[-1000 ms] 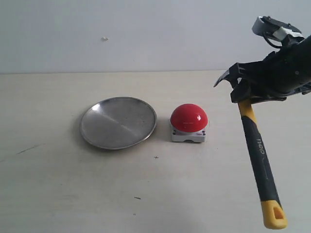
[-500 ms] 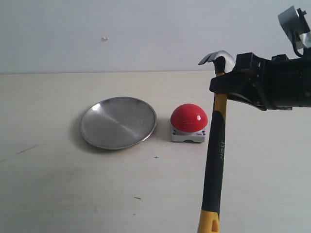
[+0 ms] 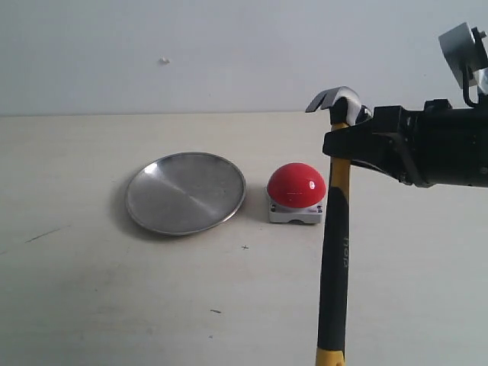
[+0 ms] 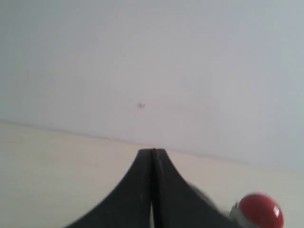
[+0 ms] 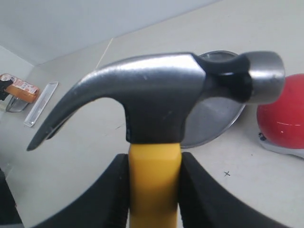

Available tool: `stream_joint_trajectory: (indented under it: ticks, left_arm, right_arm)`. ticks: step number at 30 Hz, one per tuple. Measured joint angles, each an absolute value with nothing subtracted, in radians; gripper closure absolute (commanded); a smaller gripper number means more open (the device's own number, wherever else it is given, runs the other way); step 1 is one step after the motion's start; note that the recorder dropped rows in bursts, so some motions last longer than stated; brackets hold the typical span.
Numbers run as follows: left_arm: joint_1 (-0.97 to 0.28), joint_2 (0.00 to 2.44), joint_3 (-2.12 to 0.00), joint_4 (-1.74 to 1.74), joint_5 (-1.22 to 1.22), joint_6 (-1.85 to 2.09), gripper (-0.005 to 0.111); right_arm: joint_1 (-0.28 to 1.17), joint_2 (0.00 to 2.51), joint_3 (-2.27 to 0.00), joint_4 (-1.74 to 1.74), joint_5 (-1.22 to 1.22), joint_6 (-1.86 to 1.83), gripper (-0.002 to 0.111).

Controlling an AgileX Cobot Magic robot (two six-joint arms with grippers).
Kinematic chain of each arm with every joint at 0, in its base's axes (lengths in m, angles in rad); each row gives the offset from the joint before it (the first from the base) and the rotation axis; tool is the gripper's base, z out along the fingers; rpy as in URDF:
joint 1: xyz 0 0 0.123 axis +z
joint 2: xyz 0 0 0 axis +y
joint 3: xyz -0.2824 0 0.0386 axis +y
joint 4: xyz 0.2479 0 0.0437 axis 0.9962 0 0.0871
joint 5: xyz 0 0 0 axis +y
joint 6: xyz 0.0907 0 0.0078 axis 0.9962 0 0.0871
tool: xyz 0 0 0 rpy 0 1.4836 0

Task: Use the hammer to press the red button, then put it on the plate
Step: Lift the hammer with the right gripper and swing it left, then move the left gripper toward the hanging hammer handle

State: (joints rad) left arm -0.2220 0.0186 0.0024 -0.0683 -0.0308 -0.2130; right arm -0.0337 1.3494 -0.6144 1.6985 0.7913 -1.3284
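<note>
My right gripper [image 3: 341, 142] [image 5: 154, 164] is shut on the hammer's yellow neck, just under the dark metal head. The hammer [image 3: 335, 229] [image 5: 161, 95] hangs nearly upright in the air, head up, black handle pointing down past the frame's lower edge. It hovers just right of the red button [image 3: 296, 185] [image 5: 285, 111], which rests on its grey-white base on the table. The silvery plate [image 3: 185, 192] [image 5: 213, 118] lies left of the button with nothing on it. My left gripper [image 4: 152, 154] is shut on nothing, with the button [image 4: 261, 212] low at one side; the exterior view does not show it.
A pale tabletop [image 3: 114, 297] spreads under everything, with a white wall behind. In the right wrist view a clear strip [image 5: 42, 103] and an orange-labelled object [image 5: 18, 88] lie at the table's far edge.
The right arm swung the hammer leftward toward the button and brought it from a slanted hang to nearly upright. Button and plate stayed put.
</note>
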Motion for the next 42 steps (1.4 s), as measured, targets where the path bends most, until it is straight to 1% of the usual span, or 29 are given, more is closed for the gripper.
stream_joint_trajectory:
  ticks: [12,15,17,20,24,27,31,36,40,42]
  left_arm:
    - [-0.222,0.017,0.002,-0.071,-0.405,-0.312,0.107]
    - [-0.222,0.066,-0.007,-0.071,-0.477,-0.338,0.107]
    - [-0.222,0.146,-0.054,-0.048,-0.465,-0.348,0.107]
    - [-0.222,0.337,-0.176,0.035,-0.391,-0.393,0.107]
    - [-0.231,0.674,-0.381,0.363,-0.199,-0.623,0.107]
    - [-0.283,0.890,-0.500,0.614,-0.033,-0.789,0.107]
    - [-0.371,1.119,-0.561,0.704,0.055,-0.848,0.107]
    - [-0.430,1.264,-0.576,0.735,0.000,-0.859,0.107]
    - [-0.433,1.279,-0.577,0.746,-0.025,-0.863,0.107]
    - [-0.434,1.276,-0.577,0.751,-0.039,-0.863,0.107]
  right_arm:
    - [-0.034,1.349,-0.616,1.701,0.793,-1.398,0.108]
    - [-0.034,1.349,-0.627,1.701,0.795,-1.405,0.108]
    - [-0.034,1.349,-0.632,1.701,0.796,-1.404,0.108]
    - [-0.034,1.349,-0.632,1.701,0.784,-1.404,0.108]
    - [-0.034,1.349,-0.645,1.701,0.752,-1.404,0.108]
    - [-0.034,1.349,-0.654,1.701,0.723,-1.405,0.108]
    - [-0.034,1.349,-0.678,1.701,0.671,-1.384,0.108]
    - [-0.025,1.393,-0.738,1.703,0.630,-1.363,0.108]
    - [0.037,1.428,-0.789,1.705,0.492,-1.363,0.108]
    - [0.094,1.455,-0.821,1.709,0.413,-1.372,0.108]
